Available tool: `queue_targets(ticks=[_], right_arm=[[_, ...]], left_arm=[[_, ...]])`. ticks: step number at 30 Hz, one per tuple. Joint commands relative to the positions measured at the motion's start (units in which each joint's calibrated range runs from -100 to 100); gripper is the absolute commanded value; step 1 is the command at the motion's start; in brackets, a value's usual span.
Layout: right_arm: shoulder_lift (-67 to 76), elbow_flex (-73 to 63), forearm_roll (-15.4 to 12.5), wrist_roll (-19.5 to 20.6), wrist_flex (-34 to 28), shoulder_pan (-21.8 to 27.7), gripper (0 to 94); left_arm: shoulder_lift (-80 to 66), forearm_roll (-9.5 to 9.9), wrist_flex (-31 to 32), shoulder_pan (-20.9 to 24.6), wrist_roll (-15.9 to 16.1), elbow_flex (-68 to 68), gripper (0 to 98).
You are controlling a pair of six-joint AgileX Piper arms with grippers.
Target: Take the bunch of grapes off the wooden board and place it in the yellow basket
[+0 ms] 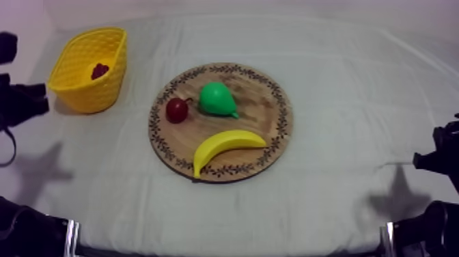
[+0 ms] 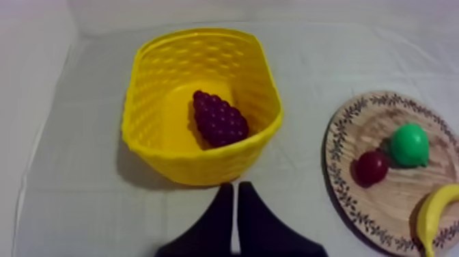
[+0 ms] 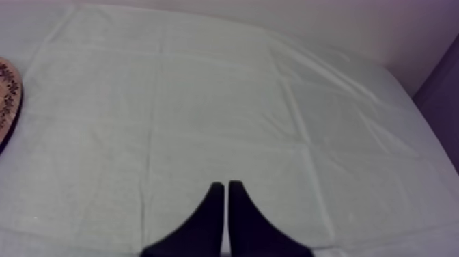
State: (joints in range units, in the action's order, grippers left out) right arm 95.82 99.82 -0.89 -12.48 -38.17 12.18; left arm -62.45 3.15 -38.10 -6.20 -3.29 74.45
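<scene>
Since the grapes (image 2: 218,117) lie inside the basket (image 2: 198,167), off the board (image 2: 389,212), the job looks done to me. The left gripper (image 2: 235,190) hangs beside the basket, clenched on nothing. The right gripper (image 3: 226,188), likewise clenched empty, idles over bare counter (image 3: 205,102).

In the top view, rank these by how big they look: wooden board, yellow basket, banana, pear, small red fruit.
Largest to smallest:
1. wooden board
2. yellow basket
3. banana, roughly as long as the basket but far slimmer
4. pear
5. small red fruit
</scene>
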Motion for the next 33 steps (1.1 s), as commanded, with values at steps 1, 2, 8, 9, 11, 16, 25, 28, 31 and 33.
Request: queue_targets(ticks=[1,2,8,9,11,16,25,28,31,33], right_arm=[[0.0,0.0,0.0,0.0,0.0,0.0,0.3],[0.0,0.0,0.0,0.0,0.0,0.0,0.3],[0.0,0.0,0.0,0.0,0.0,0.0,0.3],[0.0,0.0,0.0,0.0,0.0,0.0,0.3],[0.0,0.0,0.0,0.0,0.0,0.0,0.3],[0.0,0.0,0.0,0.0,0.0,0.0,0.3],[0.0,0.0,0.0,0.0,0.0,0.0,0.3],[0.0,0.0,0.0,0.0,0.0,0.0,0.3],[0.0,0.0,0.0,0.0,0.0,0.0,0.3],[0.0,0.0,0.0,0.0,0.0,0.0,0.3]], left_arm=[[-7.7,-0.58,0.2,-0.3,2.4,3.9,0.0],[-9.6,-0.96,0.3,-0.2,3.2,5.3,0.0],[-20.3,-1.66,0.6,1.1,5.4,13.6,0.0],[-22.0,-1.53,0.7,1.4,5.6,14.8,0.0],[-25.1,-1.12,0.7,1.7,5.7,17.2,0.0],[-33.0,-1.04,-1.1,2.1,6.7,21.2,0.0],[-37.3,-1.38,-3.6,2.2,-3.6,22.1,0.0],[-37.4,-1.31,0.2,2.2,-8.2,23.5,0.0],[-37.4,-1.27,2.0,2.2,-9.6,24.2,0.0],[-37.5,-1.25,2.5,2.2,-9.4,24.4,0.0]])
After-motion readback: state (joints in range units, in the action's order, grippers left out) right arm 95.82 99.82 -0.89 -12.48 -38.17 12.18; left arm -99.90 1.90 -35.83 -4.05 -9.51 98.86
